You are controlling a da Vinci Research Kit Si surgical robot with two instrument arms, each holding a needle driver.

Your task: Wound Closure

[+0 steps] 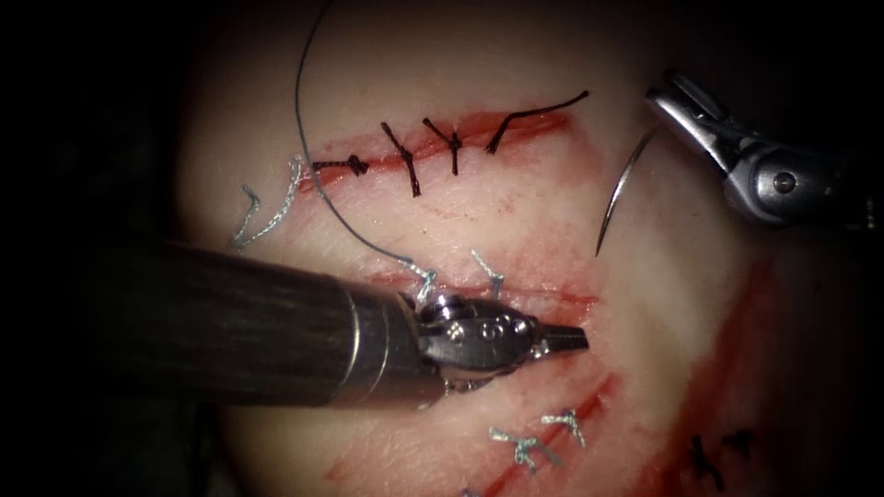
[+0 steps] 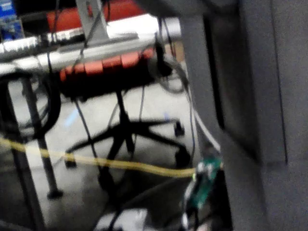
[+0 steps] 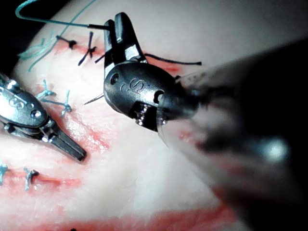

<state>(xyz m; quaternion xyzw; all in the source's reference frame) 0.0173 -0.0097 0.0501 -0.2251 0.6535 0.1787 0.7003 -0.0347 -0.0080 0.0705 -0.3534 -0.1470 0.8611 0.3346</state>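
My right tool [image 1: 665, 99] comes in at the upper right, jaws shut on the curved needle [image 1: 619, 189] near its thread end. The needle hangs free above the tissue [image 1: 516, 221], just right of the upper cut [image 1: 516, 129], tip down and not in the tissue. In the right wrist view the needle tip [image 3: 91, 101] pokes out beside that tool [image 3: 113, 30]. Dark thread [image 1: 308, 166] runs from the picture's top down to a stitch beside my left tool [image 1: 569, 340]. That tool lies over the middle cut [image 1: 552, 296], jaws shut on nothing, as also seen for the left tool [image 3: 72, 149].
The upper cut carries several black stitches [image 1: 453, 144] with a loose black end [image 1: 543, 109]. Pale blue stitches [image 1: 488, 271] sit on the middle cut and more [image 1: 529, 446] on a lower cut. Red fluid [image 1: 727, 368] streaks the tissue at the right.
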